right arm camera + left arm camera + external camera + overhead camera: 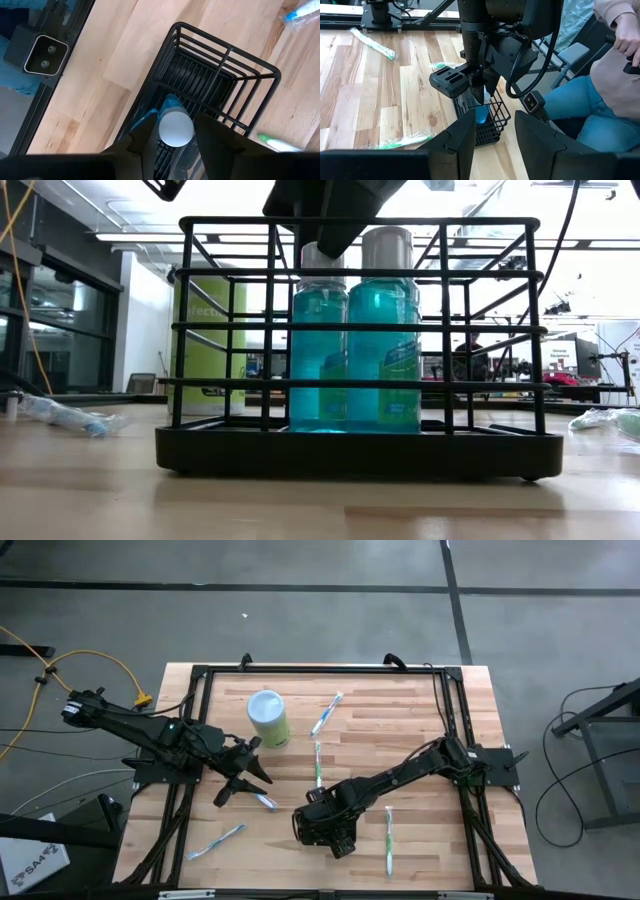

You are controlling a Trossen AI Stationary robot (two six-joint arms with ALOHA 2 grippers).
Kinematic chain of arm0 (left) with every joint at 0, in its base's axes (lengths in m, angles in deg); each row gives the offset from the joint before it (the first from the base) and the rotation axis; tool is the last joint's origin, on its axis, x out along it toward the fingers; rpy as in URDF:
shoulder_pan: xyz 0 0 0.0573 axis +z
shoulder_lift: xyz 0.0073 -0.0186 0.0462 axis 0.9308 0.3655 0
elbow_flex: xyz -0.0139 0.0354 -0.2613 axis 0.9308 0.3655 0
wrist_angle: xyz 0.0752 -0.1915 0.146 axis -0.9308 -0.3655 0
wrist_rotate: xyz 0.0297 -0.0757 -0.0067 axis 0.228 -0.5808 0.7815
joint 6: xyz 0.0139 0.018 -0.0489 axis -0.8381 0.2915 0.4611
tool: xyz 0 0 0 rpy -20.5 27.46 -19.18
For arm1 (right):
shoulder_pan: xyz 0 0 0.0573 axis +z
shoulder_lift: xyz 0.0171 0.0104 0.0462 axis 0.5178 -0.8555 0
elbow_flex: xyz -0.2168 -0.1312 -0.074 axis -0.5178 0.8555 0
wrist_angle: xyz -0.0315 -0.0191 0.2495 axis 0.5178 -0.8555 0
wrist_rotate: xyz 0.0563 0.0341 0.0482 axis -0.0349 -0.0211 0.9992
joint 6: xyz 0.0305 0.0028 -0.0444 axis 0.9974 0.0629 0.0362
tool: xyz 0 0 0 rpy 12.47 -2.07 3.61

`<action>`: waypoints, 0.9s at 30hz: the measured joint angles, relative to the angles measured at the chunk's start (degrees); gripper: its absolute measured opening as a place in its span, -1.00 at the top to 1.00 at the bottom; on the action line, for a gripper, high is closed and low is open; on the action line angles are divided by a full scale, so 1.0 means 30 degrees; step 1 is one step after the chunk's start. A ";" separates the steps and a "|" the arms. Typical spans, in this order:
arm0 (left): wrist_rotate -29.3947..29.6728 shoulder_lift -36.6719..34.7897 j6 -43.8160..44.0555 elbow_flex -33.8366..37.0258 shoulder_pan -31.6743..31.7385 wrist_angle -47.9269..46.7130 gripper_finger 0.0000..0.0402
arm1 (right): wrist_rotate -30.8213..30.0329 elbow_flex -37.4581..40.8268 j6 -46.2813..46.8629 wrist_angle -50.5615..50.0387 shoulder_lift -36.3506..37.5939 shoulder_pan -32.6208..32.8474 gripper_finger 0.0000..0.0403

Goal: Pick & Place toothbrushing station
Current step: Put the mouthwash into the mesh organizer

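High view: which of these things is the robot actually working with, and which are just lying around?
In the job:
black wire caddy
blue bottles standing in it
right gripper, over one bottle's white cap

Lying about:
pale green cylinder
wrapped toothbrushes, scattered
left gripper, open and empty, waiting near the cylinder

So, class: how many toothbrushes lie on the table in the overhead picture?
5: one beside the green cylinder, one mid-table, one by the left arm, one front-left, one front-right. Arms may hide more.
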 joint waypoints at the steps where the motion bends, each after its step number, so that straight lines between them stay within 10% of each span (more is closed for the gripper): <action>1: 0.0004 -0.0001 0.0003 0.0000 0.0002 -0.0002 0.34 | 0.0003 0.0000 0.0000 0.0000 0.0000 0.0000 0.40; 27: 0.0007 0.0002 0.0000 0.0000 0.0007 -0.0001 0.34 | 0.0317 0.0000 -0.0007 0.0280 0.0229 0.0000 0.40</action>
